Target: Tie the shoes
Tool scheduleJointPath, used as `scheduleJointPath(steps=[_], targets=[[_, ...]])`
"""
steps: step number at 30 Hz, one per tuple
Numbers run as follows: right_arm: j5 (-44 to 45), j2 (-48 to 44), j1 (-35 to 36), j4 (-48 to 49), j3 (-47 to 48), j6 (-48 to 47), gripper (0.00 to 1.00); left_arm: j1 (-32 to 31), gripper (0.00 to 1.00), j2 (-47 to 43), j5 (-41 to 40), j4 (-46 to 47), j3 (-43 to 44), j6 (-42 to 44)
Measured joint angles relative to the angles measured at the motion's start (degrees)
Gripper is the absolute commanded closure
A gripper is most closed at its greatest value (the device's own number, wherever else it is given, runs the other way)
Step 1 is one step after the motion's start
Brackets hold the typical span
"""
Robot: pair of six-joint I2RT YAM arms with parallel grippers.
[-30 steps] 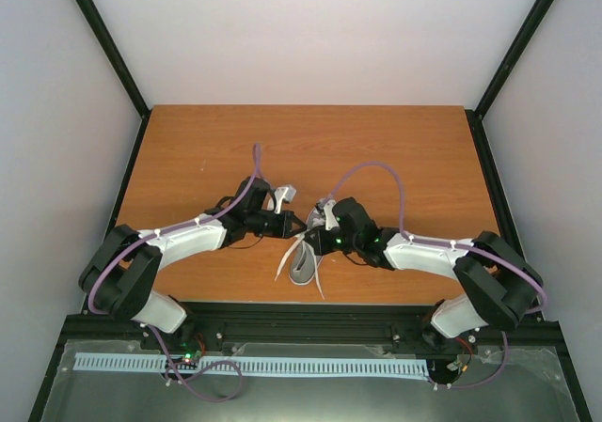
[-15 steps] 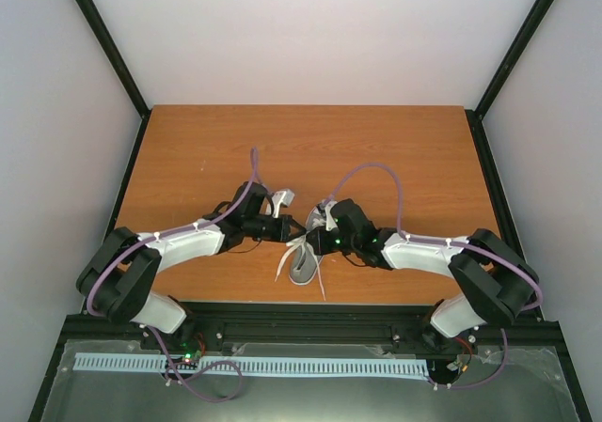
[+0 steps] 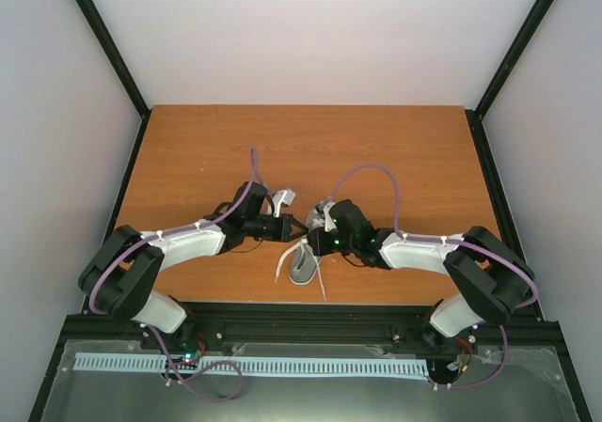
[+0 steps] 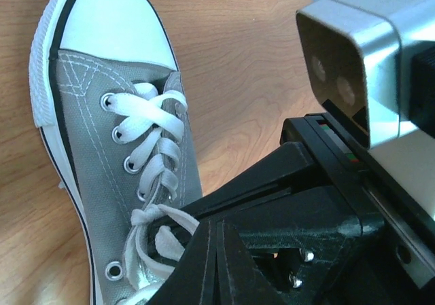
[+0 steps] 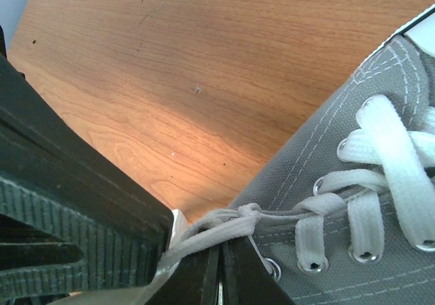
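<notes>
The grey shoe (image 3: 303,268), with its white toe cap and white laces (image 4: 148,118), lies near the table's front edge with the toe pointing away from the arms. Both grippers meet over its laces. My left gripper (image 3: 294,228) is shut, and a lace loop (image 4: 178,217) runs in behind its tips (image 4: 219,227). In the right wrist view a small knot (image 5: 248,215) sits at the upper eyelets. Two strands run from it across my shut right gripper (image 5: 221,250), also in the top view (image 3: 313,241). Two loose lace ends (image 3: 282,264) trail toward the near edge.
The wooden table (image 3: 310,145) stretches bare behind the shoe, with white walls and black frame posts around it. The right arm's silver camera housing (image 4: 353,60) fills the right of the left wrist view, very close to my left gripper.
Both grippers have hardly moved over the shoe. The shoe and its loose lace ends have stayed put.
</notes>
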Motion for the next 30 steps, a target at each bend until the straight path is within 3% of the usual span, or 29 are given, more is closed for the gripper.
scheduleJointPath(steps=[6,17,30], targets=[[0.22,-0.02,0.0,0.04,-0.04,0.22,0.97,0.0,0.96,0.0,-0.28,-1.97,-0.76,0.22],[0.5,-0.04,0.02,1.4,-1.22,0.35,0.97,0.35,0.63,-3.91,-4.11,-9.42,-0.07,2.05],[0.57,-0.15,0.02,1.81,-1.6,0.35,0.97,2.49,0.68,1.57,-4.85,-14.32,5.03,3.15]])
